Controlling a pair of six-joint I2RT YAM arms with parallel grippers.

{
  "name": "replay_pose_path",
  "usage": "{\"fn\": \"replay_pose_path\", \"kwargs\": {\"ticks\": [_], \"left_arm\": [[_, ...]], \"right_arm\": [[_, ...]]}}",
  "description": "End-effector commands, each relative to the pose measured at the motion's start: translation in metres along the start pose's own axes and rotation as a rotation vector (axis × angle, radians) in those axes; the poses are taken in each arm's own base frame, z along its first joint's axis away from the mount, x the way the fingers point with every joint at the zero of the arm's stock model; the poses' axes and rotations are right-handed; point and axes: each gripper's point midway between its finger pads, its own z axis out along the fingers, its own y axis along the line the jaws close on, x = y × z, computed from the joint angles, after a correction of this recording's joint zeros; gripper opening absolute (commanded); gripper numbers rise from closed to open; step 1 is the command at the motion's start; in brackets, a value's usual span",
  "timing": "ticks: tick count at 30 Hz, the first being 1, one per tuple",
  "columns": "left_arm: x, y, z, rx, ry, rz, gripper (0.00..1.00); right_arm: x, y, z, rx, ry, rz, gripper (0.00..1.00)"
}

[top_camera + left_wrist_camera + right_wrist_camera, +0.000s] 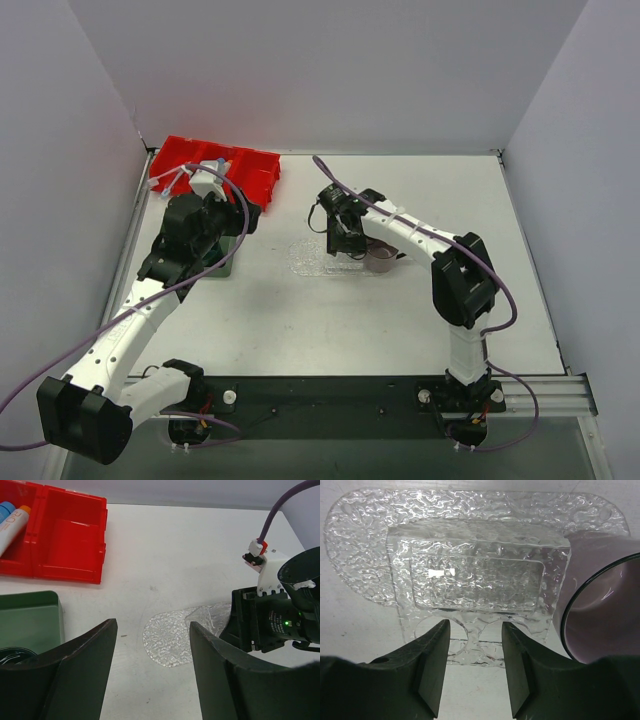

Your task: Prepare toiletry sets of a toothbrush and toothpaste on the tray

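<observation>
Pale booth closed around a white tabletop (400,320)
Plain grey-lavender panels stand on three sides: the back wall (330,70) across the top of the frame, the left wall (50,200), and the right wall (600,150). The light is even and the shadows soft. A black strip (330,395) and a metal rail (540,392) run along the bottom edge.

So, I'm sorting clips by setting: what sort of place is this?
Probably a robot lab test cell, not a home: a left arm and a right arm bolted at the edge of a white table, plain panels walling it in, and a red bin.
</observation>
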Motion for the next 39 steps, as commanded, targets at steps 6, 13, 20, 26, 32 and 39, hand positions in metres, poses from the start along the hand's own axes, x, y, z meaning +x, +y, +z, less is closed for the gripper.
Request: {"fn": "replay_pose_path", "kwargs": {"ticks": [6, 13, 20, 26, 32, 39], "left_arm": [[-0.019, 0.004, -0.006, -0.026, -0.060, 0.026, 0.70], [-0.017, 0.053, -0.027, -0.191, -0.065, 0.033, 0.75], [0.028, 0.138, -0.062, -0.445, 0.034, -0.109, 0.77], [0.047, 0.183, -0.072, -0.604, 0.115, -0.148, 0.64], [0.066, 0.200, -0.062, -0.637, 0.214, -0.170, 0.53], [0.076, 0.209, -0.045, -0.631, 0.262, -0.174, 0.46]], "right_arm": [[-0.019, -0.007, -0.049, -0.050, -0.122, 0.050, 0.42], [-0.025, -0.020, -0.085, -0.109, -0.204, 0.073, 0.42], [-0.021, -0.059, -0.117, -0.190, -0.281, 0.134, 0.41], [-0.009, -0.087, -0.131, -0.223, -0.321, 0.165, 0.39], [0.001, -0.100, -0.138, -0.255, -0.349, 0.193, 0.38], [0.004, -0.099, -0.140, -0.300, -0.361, 0.211, 0.38]]}}
